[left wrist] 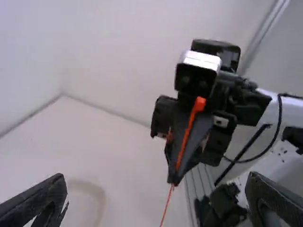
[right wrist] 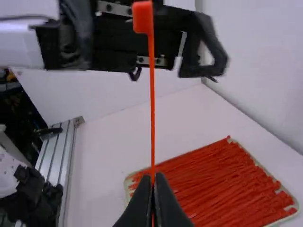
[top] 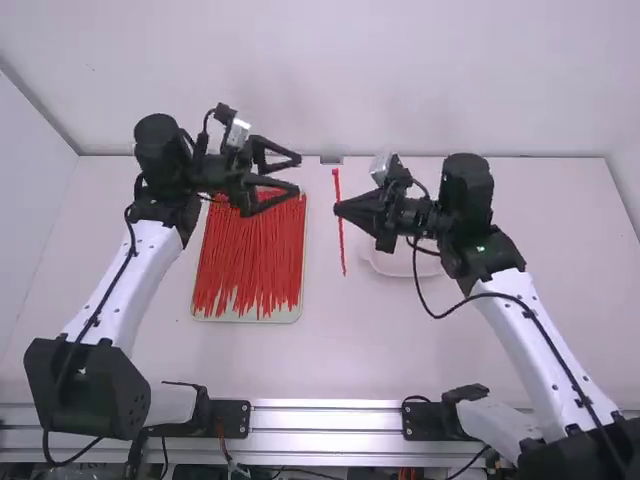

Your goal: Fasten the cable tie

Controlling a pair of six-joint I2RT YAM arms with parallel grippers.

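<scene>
A single red cable tie hangs upright over the table just right of the tray, its square head uppermost. My right gripper is shut on its strap about midway, and its fingertips pinch the strap. My left gripper stands wide open a short way left of the tie's head, without touching it. In the left wrist view the two fingers sit far apart, facing the right gripper and the tie.
A flat tray holding several loose red cable ties lies under and in front of the left gripper. A white round dish sits beneath the right wrist. A metal rail runs along the table's near edge.
</scene>
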